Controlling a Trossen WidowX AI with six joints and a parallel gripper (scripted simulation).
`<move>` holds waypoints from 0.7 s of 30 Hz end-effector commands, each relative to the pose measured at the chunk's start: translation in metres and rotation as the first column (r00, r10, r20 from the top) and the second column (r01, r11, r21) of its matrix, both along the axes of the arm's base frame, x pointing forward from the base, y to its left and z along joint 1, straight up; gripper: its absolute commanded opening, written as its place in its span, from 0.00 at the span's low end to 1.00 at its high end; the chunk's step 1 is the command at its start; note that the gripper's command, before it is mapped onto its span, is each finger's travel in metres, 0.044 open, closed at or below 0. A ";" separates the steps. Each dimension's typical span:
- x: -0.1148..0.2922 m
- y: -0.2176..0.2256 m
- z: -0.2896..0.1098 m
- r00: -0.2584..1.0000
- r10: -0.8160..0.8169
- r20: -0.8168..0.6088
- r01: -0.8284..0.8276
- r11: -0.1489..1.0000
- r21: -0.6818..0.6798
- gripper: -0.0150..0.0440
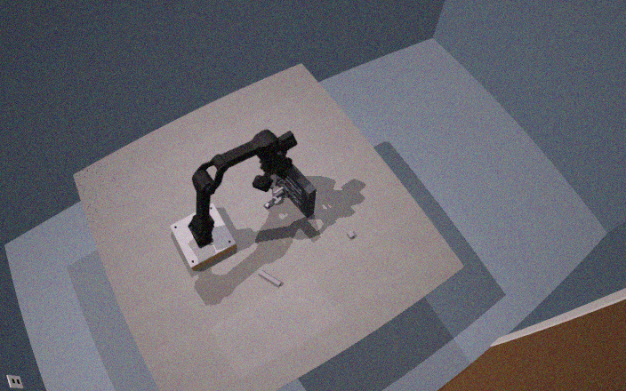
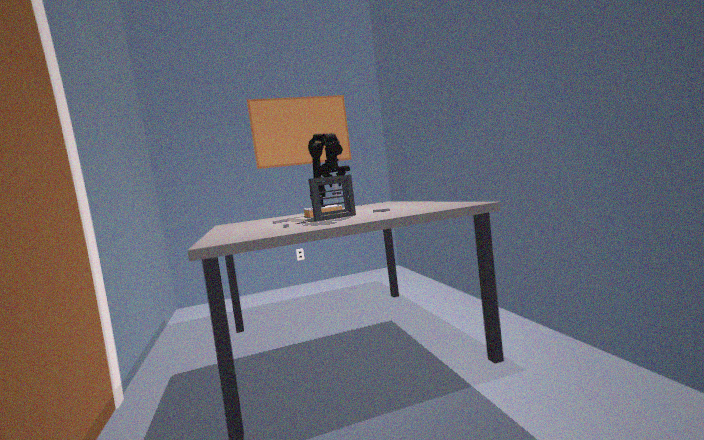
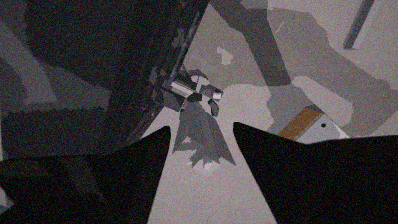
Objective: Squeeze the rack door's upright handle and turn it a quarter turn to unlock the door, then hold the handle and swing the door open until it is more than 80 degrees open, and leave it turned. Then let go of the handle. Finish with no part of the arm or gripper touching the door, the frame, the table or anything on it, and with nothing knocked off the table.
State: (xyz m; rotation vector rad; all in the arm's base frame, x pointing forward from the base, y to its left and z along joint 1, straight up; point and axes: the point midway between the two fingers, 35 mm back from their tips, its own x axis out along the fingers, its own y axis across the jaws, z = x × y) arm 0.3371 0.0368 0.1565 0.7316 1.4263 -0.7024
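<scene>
The dark rack frame (image 1: 310,202) (image 2: 350,195) stands upright on the table (image 1: 208,131) (image 2: 425,214). Its barred door (image 1: 300,192) seems to lie along the frame, with no clear gap. The pale grey handle (image 1: 274,197) (image 3: 196,94) sticks out on the side facing the arm base. How far it is turned is hard to tell. My gripper (image 3: 202,128) is open and points down. In the wrist view the handle shows beyond the fingertips, with its grey upright part reaching down into the gap between them. The dark arm partly hides the rack's far end in the top view.
The white arm base (image 1: 215,245) (image 3: 316,131) stands on the handle side. A thin grey bar (image 1: 269,278) (image 3: 359,25) and a small pale block (image 1: 350,234) (image 2: 285,225) lie on the table. In the wrist view, the dark rack rises close beside the left finger.
</scene>
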 end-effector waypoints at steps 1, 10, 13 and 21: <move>0.002 -0.001 -0.001 0.978 -0.211 0.007 0.211 0.978 0.004 0.74; 0.002 -0.001 -0.001 0.797 -0.605 -0.001 0.605 0.796 0.018 0.74; 0.002 -0.001 -0.001 0.776 -0.630 -0.001 0.630 0.776 0.018 0.74; 0.002 -0.001 -0.001 0.776 -0.630 -0.001 0.630 0.776 0.018 0.74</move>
